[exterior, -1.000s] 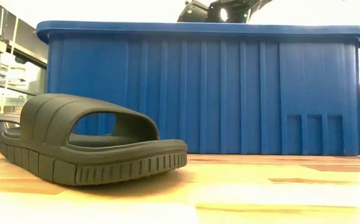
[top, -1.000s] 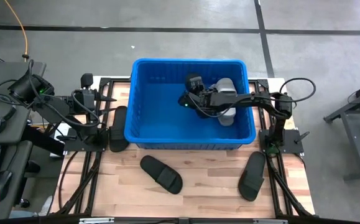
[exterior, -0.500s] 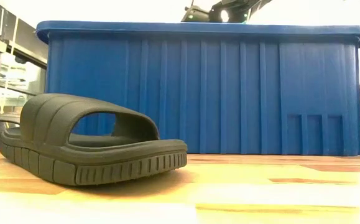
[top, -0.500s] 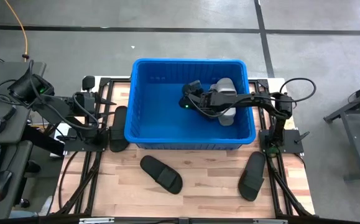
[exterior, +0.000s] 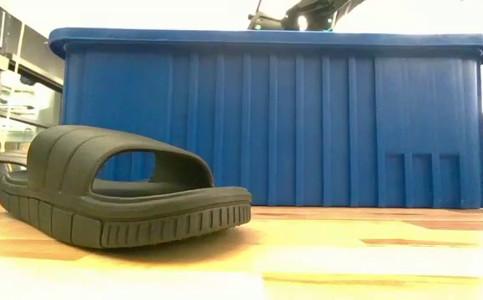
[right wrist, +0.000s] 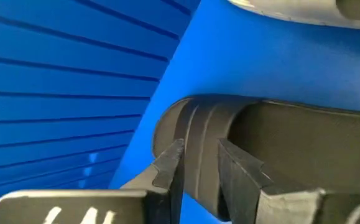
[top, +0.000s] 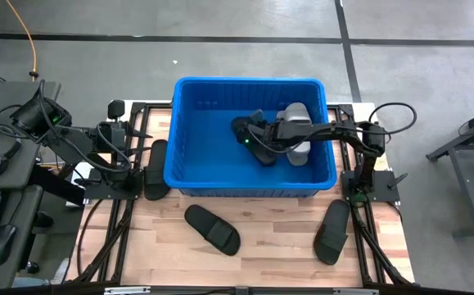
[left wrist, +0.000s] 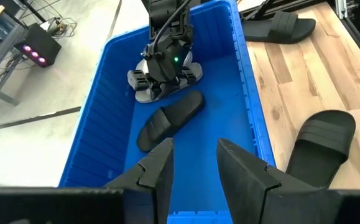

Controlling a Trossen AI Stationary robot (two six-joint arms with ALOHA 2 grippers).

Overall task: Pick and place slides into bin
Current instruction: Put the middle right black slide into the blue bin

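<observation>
High view: straight down, whole table. Low view: tabletop level, near bin (exterior: 274, 117) wall. Wrist views: inside bin, shared.

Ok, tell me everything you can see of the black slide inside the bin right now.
The black slide is a matte, rubbery-looking open-toe sandal with one wide strap. It lies sole-down and diagonal on the floor of the blue bin, beside a light grey slide. The right gripper has its jaws part open astride the slide's edge.
</observation>
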